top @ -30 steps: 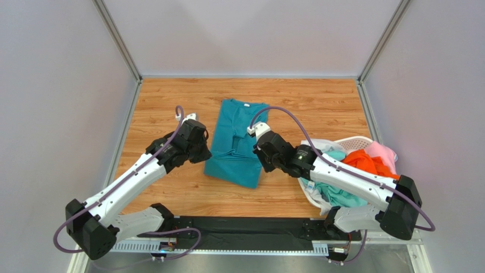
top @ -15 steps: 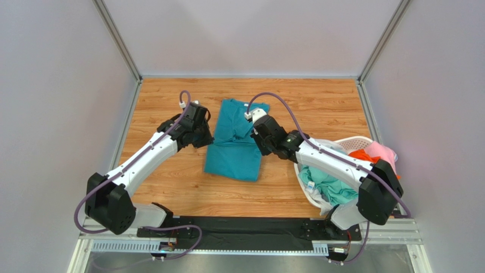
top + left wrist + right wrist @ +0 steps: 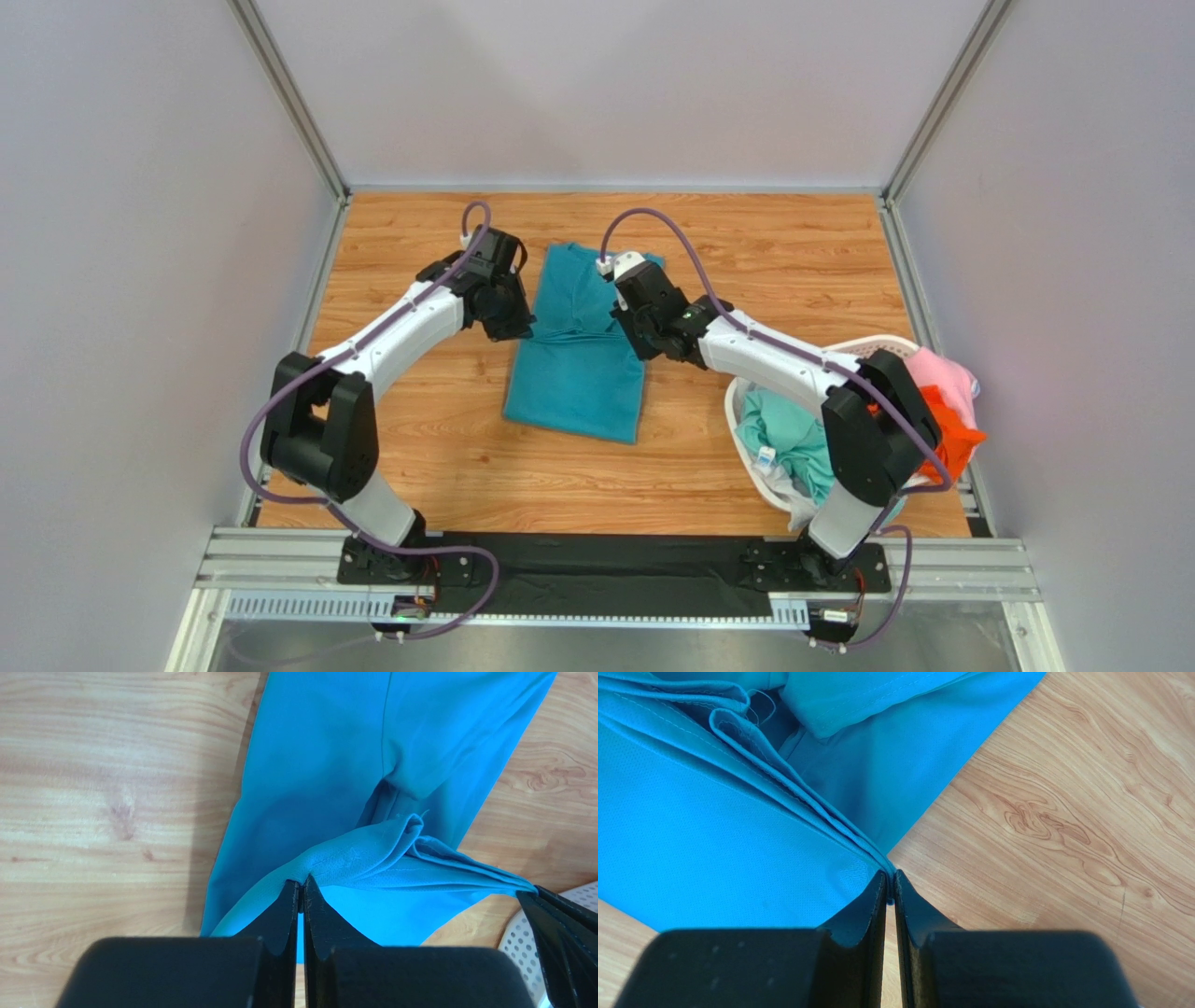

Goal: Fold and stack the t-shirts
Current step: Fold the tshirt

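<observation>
Item: teal t-shirt (image 3: 578,378) on worktop (image 3: 786,266), part folded | left tool (image 3: 302,882), right tool (image 3: 889,878): both clamped on its lifted edge | change: edge carried farther from bases | fold probably nearing completion

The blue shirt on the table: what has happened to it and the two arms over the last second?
Both arms swung toward the far side of the table, dragging pinched folds of the teal t-shirt along; its near hem crept slightly farther away. The left gripper and right gripper stayed shut on the cloth. The laundry basket did not move.
</observation>
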Controlling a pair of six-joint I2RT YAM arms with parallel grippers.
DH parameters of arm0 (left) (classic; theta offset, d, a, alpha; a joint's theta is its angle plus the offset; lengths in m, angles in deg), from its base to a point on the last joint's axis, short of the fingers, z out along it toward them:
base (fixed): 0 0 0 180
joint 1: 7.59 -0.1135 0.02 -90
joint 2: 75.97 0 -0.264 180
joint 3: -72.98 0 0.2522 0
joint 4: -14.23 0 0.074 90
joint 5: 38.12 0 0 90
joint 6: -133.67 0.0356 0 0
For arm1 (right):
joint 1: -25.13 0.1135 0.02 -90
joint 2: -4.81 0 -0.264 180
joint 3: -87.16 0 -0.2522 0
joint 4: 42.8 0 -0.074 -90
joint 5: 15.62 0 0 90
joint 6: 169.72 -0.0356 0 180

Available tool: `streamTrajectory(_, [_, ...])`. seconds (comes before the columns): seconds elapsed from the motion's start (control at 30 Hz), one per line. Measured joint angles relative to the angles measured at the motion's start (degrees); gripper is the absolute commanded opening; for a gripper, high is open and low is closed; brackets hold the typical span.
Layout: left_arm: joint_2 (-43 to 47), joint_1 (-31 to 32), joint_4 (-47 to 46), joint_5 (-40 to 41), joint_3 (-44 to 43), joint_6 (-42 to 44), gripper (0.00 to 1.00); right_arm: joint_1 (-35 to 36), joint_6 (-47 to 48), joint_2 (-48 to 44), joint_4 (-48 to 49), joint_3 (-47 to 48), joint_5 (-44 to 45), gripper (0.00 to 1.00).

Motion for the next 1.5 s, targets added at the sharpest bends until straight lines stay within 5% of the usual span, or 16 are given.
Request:
streamTrajectory(0.33, [-7.21,-2.25,-1.09,-3.02,-2.23,1.33,0.01,-2.32,0.11,6.91,1.36,2.19,-1.49,0.13])
streamTrajectory(0.47, [-8.41,-2.58,-1.2,-3.43,-2.4,1.53,0.1,-2.95,0.0,9.05,2.14,2.93,-1.77,0.2])
streamTrajectory(0.57, [-9.03,-3.08,-1.27,-3.65,-2.73,1.86,0.37,-3.15,-0.11,10.4,2.29,3.43,-1.81,0.3])
streamTrajectory(0.6, [-9.05,-3.28,-1.31,-3.67,-2.75,2.12,0.62,-3.19,-0.15,10.71,2.29,3.63,-1.79,0.38])
streamTrajectory(0.63, [-9.05,-3.43,-1.33,-3.76,-2.75,2.49,0.74,-3.19,-0.35,10.84,2.32,3.8,-1.7,0.45])
streamTrajectory(0.73, [-9.05,-3.87,-1.46,-4.17,-2.78,2.29,1.0,-3.19,-0.72,10.86,2.34,4.33,-0.98,0.81])
streamTrajectory(0.77, [-9.01,-3.96,-1.51,-4.28,-2.78,2.29,1.0,-3.19,-0.7,10.84,2.47,4.46,-0.9,1.0])
streamTrajectory(1.07, [-2.16,-4.0,-2.1,-4.83,0.94,2.19,1.0,-3.19,-3.45,2.71,3.06,1.49,-3.26,1.0])
streamTrajectory(1.27, [10.23,-4.0,-1.46,-3.26,10.56,1.38,1.0,-2.58,-6.86,-2.54,6.78,-1.81,-16.87,1.0])
streamTrajectory(1.5, [25.77,-3.98,2.38,-0.57,23.96,-1.81,1.0,0.9,-9.97,4.17,11.02,0.87,-29.83,1.0])
